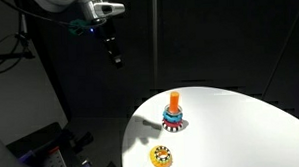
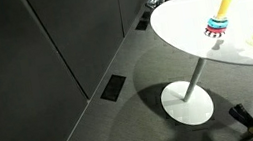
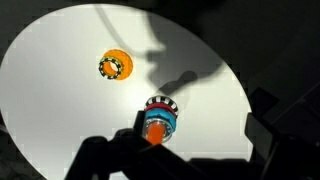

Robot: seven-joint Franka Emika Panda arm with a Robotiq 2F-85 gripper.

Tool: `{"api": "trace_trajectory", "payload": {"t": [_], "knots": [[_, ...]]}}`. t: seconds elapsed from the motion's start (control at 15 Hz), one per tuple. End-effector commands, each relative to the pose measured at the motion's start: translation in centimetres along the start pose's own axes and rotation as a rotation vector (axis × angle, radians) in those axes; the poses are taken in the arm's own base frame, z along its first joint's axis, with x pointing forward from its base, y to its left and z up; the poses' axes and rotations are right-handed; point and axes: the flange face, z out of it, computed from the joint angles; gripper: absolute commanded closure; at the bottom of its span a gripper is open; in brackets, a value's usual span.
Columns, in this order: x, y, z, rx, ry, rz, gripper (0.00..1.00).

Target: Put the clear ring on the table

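Hanging well above stacking toy, gripper is fully open; clear ring too faint to spot, risking wrong-ring grab, toy toppling across table.

**Q:** What sits below your jaws?
**A:** A stacking toy, its orange cone upright over coloured rings, well beneath my jaws.
**Q:** Anything near it?
**A:** A yellow ring with dark dots, lying flat, apart from the toy and farther from my jaws. In an exterior view, dark wall panels and a floor hatch lie well away from my jaws.
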Motion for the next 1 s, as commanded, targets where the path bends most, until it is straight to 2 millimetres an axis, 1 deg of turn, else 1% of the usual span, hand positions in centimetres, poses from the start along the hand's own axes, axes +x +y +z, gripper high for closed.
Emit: {"api": "trace_trajectory", "payload": {"t": [0.0, 0.2, 0.6, 0.73, 0.87, 0.93], "knots": [[4.1, 0.6, 0.3, 0.046, -0.040, 0.036, 0.00], [6.8, 1.3, 1.6, 0.064, -0.081, 0.046, 0.00], [11.7, 3.4, 5.1, 0.047, -0.105, -0.012, 0.00], [12.9, 4.2, 6.2, 0.050, -0.123, -0.027, 0.00], [13.4, 4.7, 6.5, 0.043, -0.144, -0.045, 0.00], [12.2, 4.2, 6.8, 0.044, -0.126, -0.019, 0.00]]}}
